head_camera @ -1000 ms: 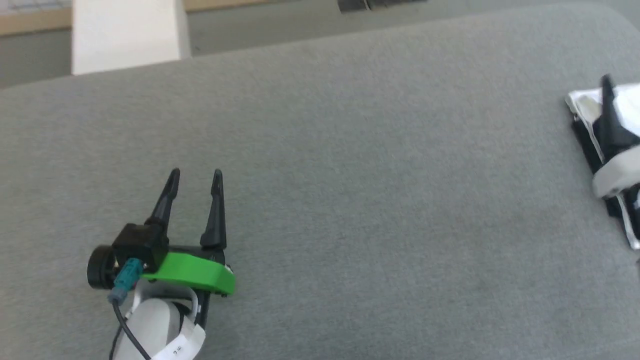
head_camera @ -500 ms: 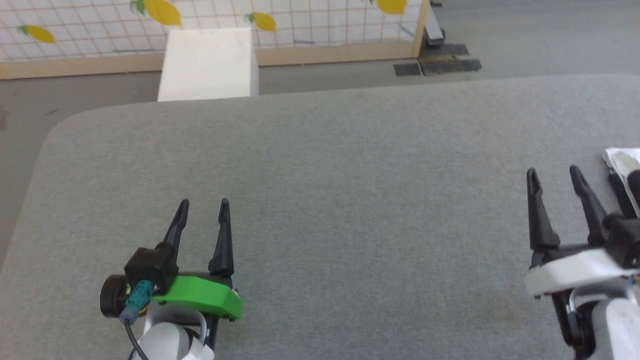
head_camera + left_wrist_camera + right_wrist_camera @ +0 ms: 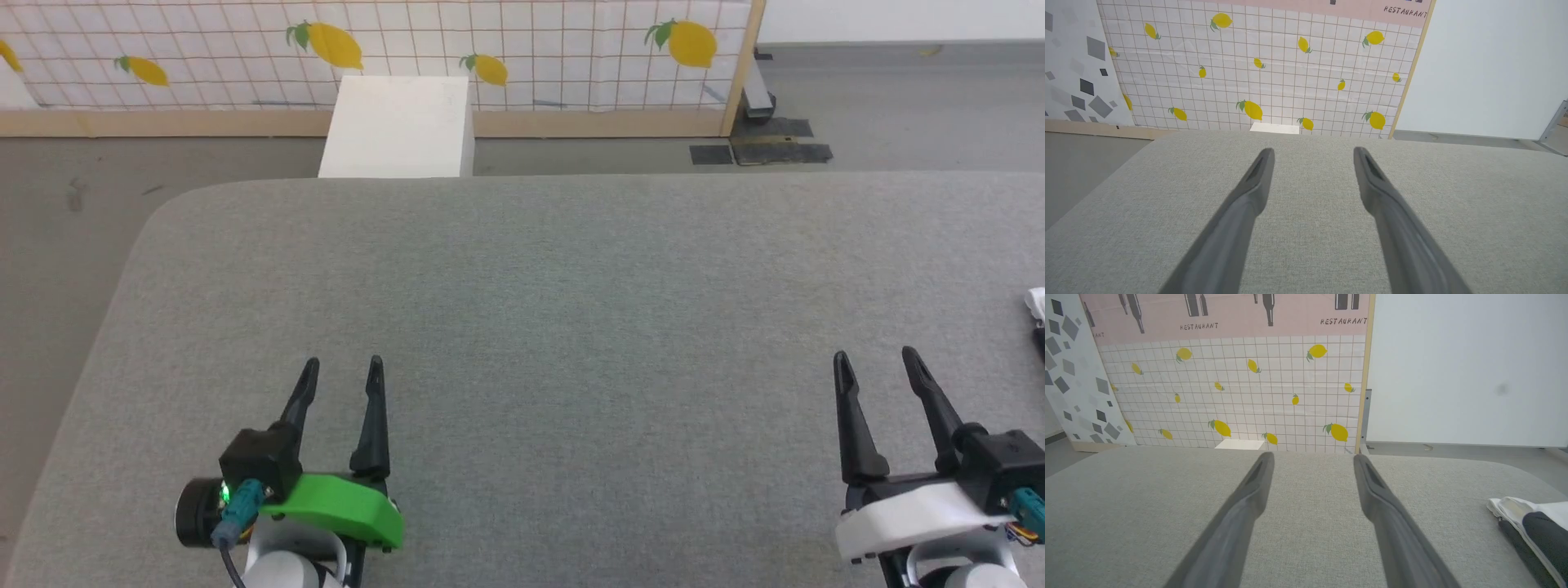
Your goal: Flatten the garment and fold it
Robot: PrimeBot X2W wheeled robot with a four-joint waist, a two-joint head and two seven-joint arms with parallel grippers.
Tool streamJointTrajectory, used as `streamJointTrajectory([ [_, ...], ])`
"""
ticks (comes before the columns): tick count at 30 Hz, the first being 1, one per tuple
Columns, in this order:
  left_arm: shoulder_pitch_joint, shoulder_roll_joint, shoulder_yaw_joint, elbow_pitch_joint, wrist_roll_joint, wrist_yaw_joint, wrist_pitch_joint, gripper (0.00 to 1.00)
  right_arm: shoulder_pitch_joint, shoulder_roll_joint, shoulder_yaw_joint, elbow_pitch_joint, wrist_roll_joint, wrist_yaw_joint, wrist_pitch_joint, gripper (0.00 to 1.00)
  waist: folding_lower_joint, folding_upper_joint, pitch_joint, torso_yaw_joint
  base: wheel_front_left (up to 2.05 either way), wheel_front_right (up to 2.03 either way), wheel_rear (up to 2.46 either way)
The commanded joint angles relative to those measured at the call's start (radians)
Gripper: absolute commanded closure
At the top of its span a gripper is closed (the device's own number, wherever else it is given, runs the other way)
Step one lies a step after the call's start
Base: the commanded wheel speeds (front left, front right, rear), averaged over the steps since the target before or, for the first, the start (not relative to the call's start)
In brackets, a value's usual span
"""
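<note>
The garment [image 3: 1531,528] lies at the far right of the grey tabletop [image 3: 531,286]. In the right wrist view it is a low bundle of white fabric with a black part on top, cut off by the frame's edge. In the head view just a sliver of it [image 3: 1037,306] shows at the right border, white above and dark below, so its full shape cannot be made out. The right fingers [image 3: 851,420] are nearest to it, at the lower right of the head view. They point away from the robot, released and spread, with nothing between the 2 dark tips. They stand apart from the garment, which sits off to their right. Seen from their own wrist, these fingers [image 3: 1390,522] frame bare grey cloth. The left fingers [image 3: 374,416] are at the lower left above a green mount [image 3: 335,506], well apart from the garment. They are likewise released and empty, and in their own wrist view [image 3: 1241,220] they show bare tabletop in the gap. Beyond the tabletop's far edge a white box [image 3: 397,126] stands on the grey floor [image 3: 65,204]. It stands against a gridded panel printed with yellow lemons [image 3: 531,49], and a plain white wall [image 3: 1466,367] shows to the panel's right.
</note>
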Motion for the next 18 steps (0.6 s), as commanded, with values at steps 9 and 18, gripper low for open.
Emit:
streamJointTrajectory([
  [9, 0.031, -0.005, -0.015, 0.009, -0.021, 0.02, -0.005, 0.0, 0.044, 0.008, -0.012, -0.035, 0.004, -0.002, 0.022, 0.0, 0.0001, 0.0, -0.009, 0.014, 0.0, 0.0, 0.0],
  [18, 0.031, -0.005, -0.024, 0.019, -0.029, 0.029, -0.005, 0.0, 0.05, 0.009, -0.007, -0.021, 0.03, -0.002, 0.022, 0.0, 0.0001, 0.0, -0.016, 0.016, 0.0, 0.0, 0.0],
])
